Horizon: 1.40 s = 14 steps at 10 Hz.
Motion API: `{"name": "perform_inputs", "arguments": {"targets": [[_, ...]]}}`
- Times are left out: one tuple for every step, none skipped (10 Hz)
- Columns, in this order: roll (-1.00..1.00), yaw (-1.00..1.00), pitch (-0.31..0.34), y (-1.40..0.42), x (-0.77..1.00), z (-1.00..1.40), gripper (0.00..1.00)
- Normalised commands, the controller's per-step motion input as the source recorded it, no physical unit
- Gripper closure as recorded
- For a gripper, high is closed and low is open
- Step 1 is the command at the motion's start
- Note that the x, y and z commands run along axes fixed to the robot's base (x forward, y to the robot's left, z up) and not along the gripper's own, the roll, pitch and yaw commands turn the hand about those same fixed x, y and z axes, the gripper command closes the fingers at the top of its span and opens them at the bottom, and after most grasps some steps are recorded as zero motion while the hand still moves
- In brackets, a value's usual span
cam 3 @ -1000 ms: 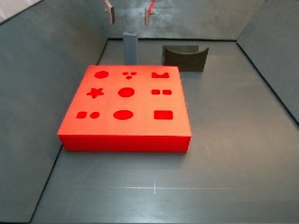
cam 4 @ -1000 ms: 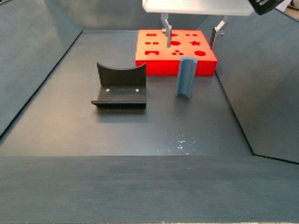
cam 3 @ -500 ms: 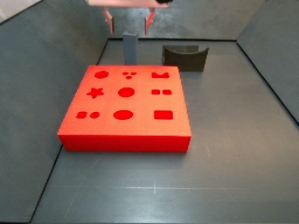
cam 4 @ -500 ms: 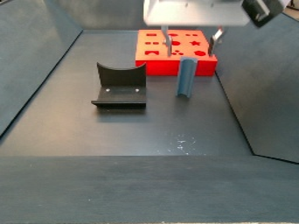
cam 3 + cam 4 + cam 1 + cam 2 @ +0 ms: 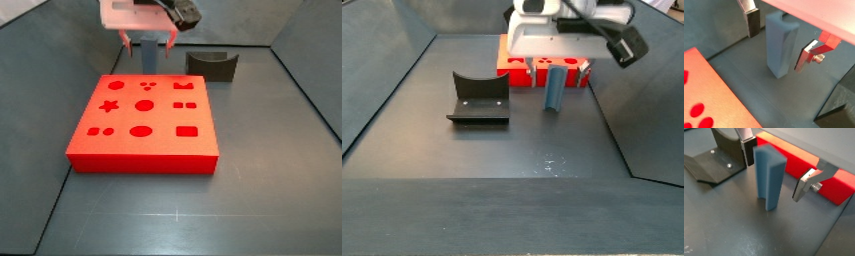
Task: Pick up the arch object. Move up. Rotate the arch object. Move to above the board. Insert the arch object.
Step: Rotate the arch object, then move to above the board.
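While your gripper [image 5: 771, 173] hangs wide open around the arch object [image 5: 769, 177], neither dark pad touches it yet: in both wrist views a gap shows on each side of the slim grey-blue slab, so nothing is held. The slab stands upright on the dark floor, just beside the far edge of the board [image 5: 144, 122] in a side view, at about twelve o'clock from it, with the fixture [image 5: 211, 65] off toward two o'clock. Judge the risk from that narrow footing: if one finger [image 5: 807, 54] meets the slab before its partner, you will likely push it over, toward the board's wall or across the floor. Closing too high would pinch only the top and let it swing when you lift. A grip that sits skewed will carry into the rotation and leave the piece crooked over its cut-out. Watch the silver finger [image 5: 747, 150] nearest the fixture too, since it sits close to that bracket in a wrist view.
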Motion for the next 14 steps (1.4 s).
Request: {"name": "perform_inputs", "arguments": {"targets": [[0.06,0.03,-0.011,0.0,0.0,0.0,1.0],[-0.2,0.09,0.216,-0.08,0.07,1.0,1.0],[-0.2,0.09,0.224,-0.08,0.07,1.0,1.0],[-0.18,0.07,0.206,-0.08,0.07,1.0,1.0],[-0.16,0.05,0.179,-0.07,0.07,1.0,1.0],[-0.14,0.03,0.128,-0.07,0.06,1.0,1.0],[-0.13,0.03,0.093,-0.07,0.06,1.0,1.0],[-0.12,0.03,0.084,-0.07,0.06,1.0,1.0],[-0.11,0.02,0.079,-0.06,0.06,1.0,1.0],[-0.1,0.02,0.075,-0.06,0.06,1.0,1.0],[-0.09,0.02,0.074,-0.06,0.06,1.0,1.0],[-0.09,0.02,0.069,-0.06,0.05,1.0,1.0],[-0.08,0.02,0.068,-0.05,0.05,1.0,1.0],[-0.07,0.02,0.07,-0.05,0.05,1.0,1.0]]}}
